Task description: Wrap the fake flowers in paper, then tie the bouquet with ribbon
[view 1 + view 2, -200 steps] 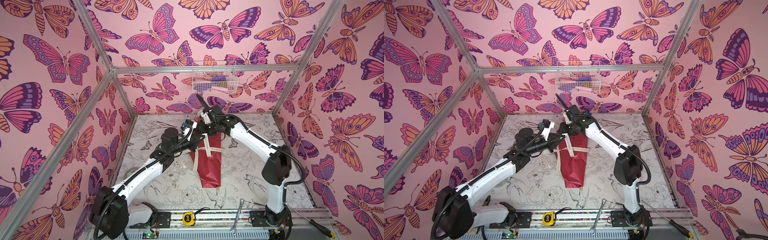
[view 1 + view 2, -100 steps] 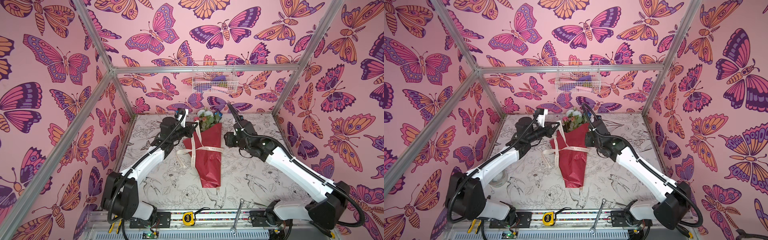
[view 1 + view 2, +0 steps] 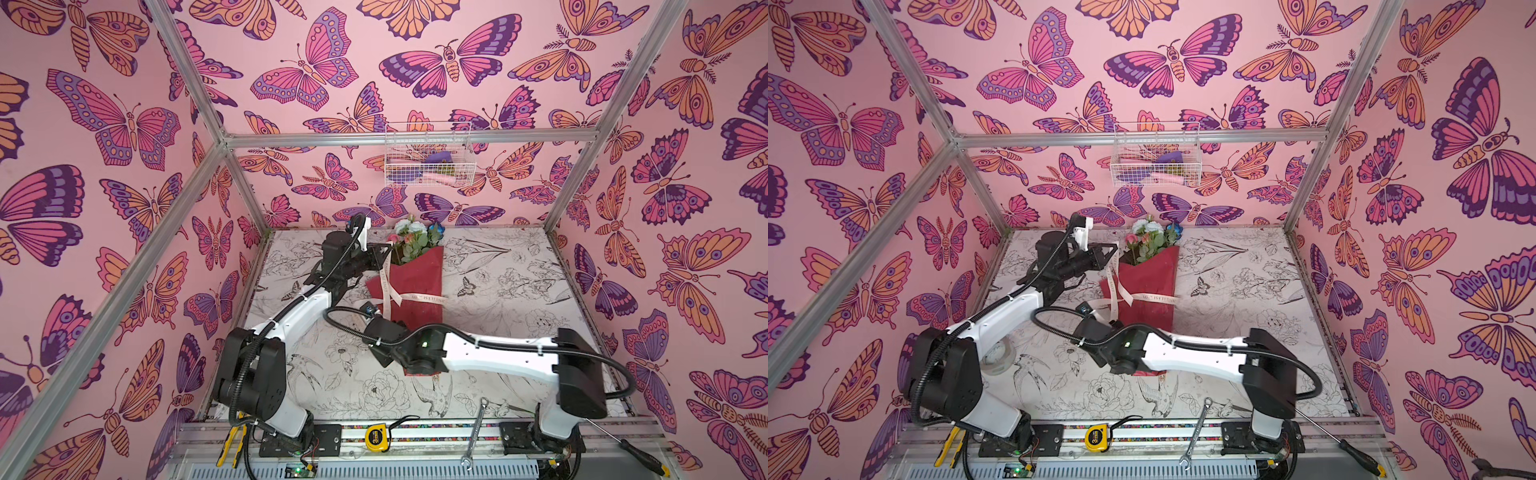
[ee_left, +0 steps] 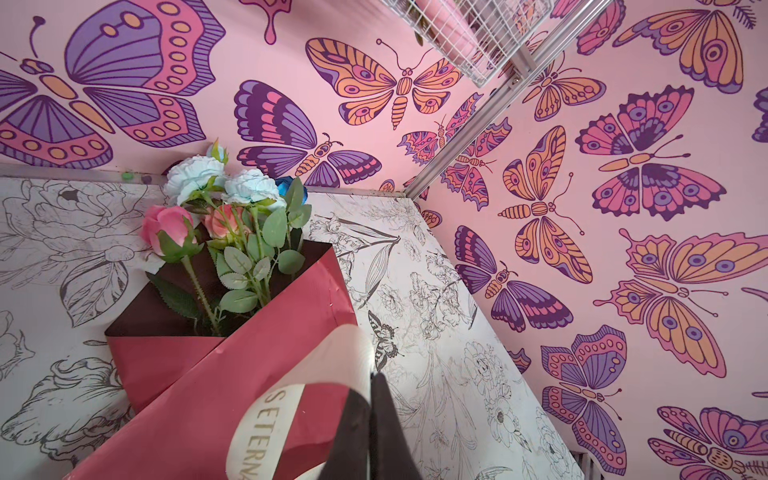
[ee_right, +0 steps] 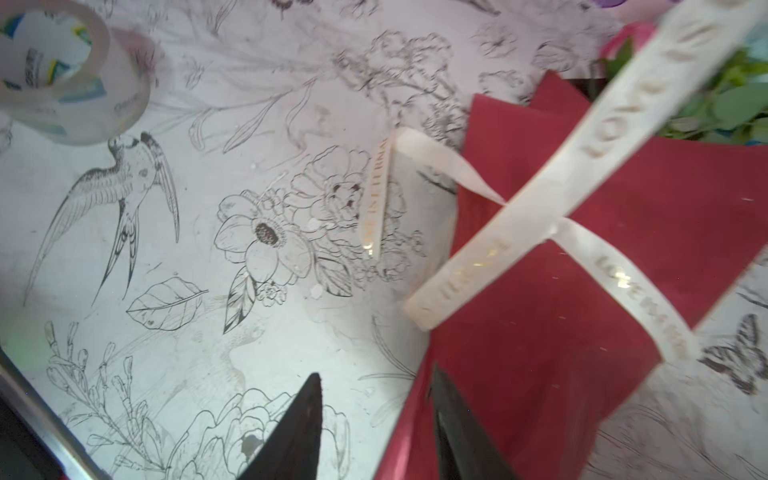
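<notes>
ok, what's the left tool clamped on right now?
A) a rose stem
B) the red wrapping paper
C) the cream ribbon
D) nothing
C: the left tool is shut on the cream ribbon, which loops up to its tips from the bouquet.

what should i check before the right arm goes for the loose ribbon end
1. Left tool shut on ribbon: ok.
2. Right tool open, empty: ok.
3. Ribbon crossed over bouquet: ok.
4. Knot at the crossing: cannot tell.
5. Loose end lies on table, uncovered: ok.
6. Tape roll apart from bouquet: ok.
</notes>
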Available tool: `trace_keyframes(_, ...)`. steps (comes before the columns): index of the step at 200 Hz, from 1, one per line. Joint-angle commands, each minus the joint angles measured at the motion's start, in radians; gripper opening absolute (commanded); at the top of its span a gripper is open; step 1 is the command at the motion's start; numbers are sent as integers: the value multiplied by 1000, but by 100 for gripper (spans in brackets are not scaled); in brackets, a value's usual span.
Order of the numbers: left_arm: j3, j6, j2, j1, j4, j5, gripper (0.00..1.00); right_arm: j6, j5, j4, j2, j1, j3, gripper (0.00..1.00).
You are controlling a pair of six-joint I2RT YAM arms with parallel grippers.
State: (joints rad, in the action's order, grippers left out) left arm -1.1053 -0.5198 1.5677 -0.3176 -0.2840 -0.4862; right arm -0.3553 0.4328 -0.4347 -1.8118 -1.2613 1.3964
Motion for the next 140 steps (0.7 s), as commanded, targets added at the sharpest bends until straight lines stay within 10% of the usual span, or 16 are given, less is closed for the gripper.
trace_keyframes(1, -23, -48, 29, 25, -10, -31, 0, 37, -19, 67, -84, 3, 67, 46)
trace_keyframes(140, -116, -219, 255, 130, -96, -133, 0, -8, 0, 176, -447, 136, 275, 67)
